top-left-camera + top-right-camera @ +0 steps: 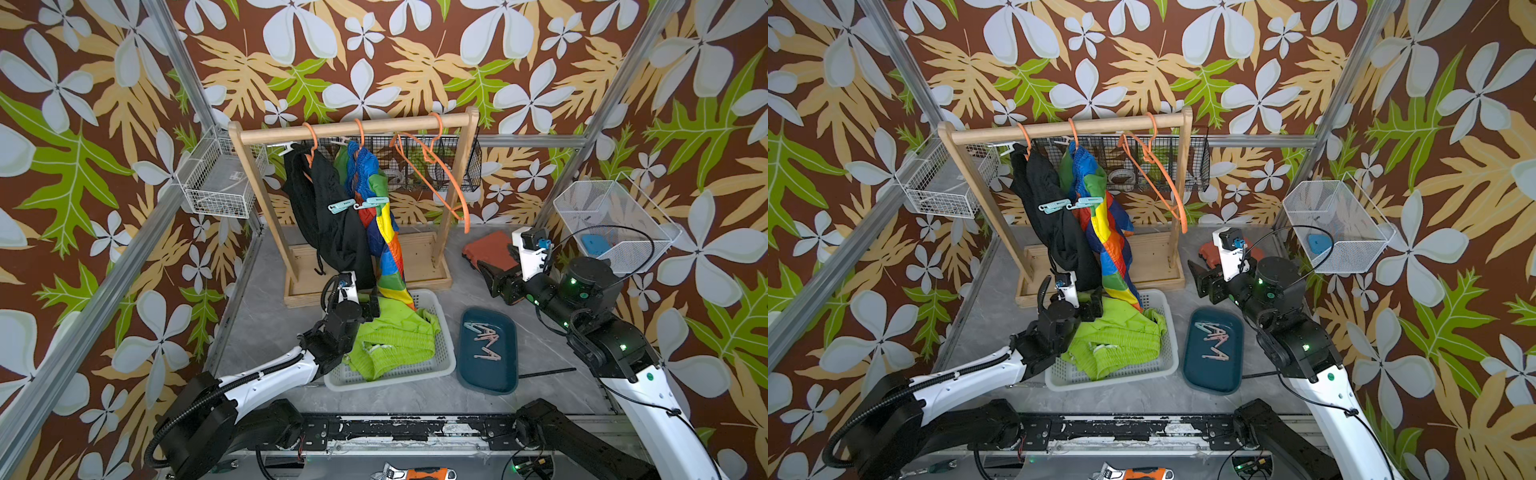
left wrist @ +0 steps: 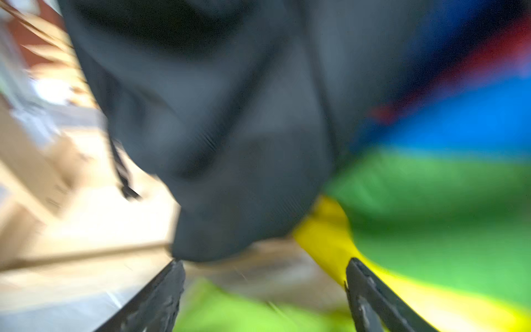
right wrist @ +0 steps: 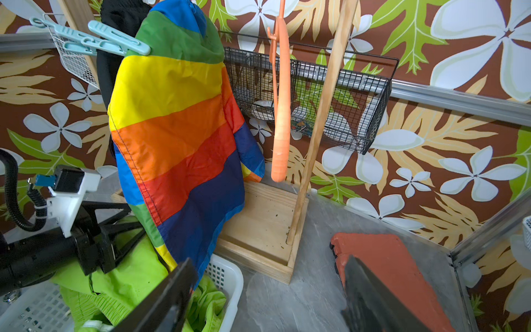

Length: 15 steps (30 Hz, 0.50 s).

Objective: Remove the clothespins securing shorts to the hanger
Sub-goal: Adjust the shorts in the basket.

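Black shorts (image 1: 328, 208) and colour-blocked shorts (image 1: 386, 237) hang from orange hangers on the wooden rack (image 1: 353, 124). Two mint clothespins (image 1: 341, 205) (image 1: 374, 202) are clipped at their near ends, also seen in the right wrist view (image 3: 115, 38). Whitish clothespins (image 1: 286, 147) sit at the far ends. Lime green shorts (image 1: 390, 340) lie in the white basket (image 1: 444, 357). My left gripper (image 1: 371, 308) is open and empty just above them, under the black shorts (image 2: 230, 129). My right gripper (image 1: 490, 276) is open and empty above the table right of the rack.
A blue tray (image 1: 505, 374) right of the basket holds several loose clothespins (image 1: 484, 336). An empty orange hanger (image 1: 444, 178) hangs at the rack's right end. A red-brown case (image 1: 486, 249) lies beside the right gripper. Wire baskets (image 1: 220, 178) (image 1: 611, 224) hang on the side walls.
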Motion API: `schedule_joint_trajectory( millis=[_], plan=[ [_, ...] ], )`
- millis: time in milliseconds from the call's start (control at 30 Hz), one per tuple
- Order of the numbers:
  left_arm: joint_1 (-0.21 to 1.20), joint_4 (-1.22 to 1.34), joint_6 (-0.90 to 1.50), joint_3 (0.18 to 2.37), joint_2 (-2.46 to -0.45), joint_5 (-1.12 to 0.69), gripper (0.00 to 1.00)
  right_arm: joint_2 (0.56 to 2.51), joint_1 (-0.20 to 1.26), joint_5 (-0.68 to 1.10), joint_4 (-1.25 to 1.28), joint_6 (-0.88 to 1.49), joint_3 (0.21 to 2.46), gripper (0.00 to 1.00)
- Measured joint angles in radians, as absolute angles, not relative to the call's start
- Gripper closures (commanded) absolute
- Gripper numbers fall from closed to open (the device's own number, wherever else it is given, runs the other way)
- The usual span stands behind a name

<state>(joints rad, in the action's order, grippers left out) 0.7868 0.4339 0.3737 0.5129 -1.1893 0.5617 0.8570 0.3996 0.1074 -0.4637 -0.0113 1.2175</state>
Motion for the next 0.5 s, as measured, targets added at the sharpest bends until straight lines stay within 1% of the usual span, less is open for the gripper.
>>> schedule_joint_trajectory(
  millis=[133, 233, 400, 500],
  plan=[
    [0.954, 0.405, 0.464, 0.491, -1.217, 0.597, 0.12, 0.857, 0.399, 0.108, -0.457, -0.008, 1.206, 0.19],
    [1.047, 0.393, 0.550, 0.467, -1.244, 0.620, 0.12, 0.857, 0.399, 0.112, -0.452, -0.007, 1.200, 0.19],
    [1.079, 0.415, 0.699, 0.369, -1.324, 0.625, 0.12, 0.859, 0.399, 0.126, -0.442, -0.004, 1.194, 0.18],
    [1.082, 0.467, 0.733, 0.347, -1.381, 0.638, 0.11, 0.860, 0.399, 0.132, -0.441, -0.003, 1.191, 0.18]
  ],
)
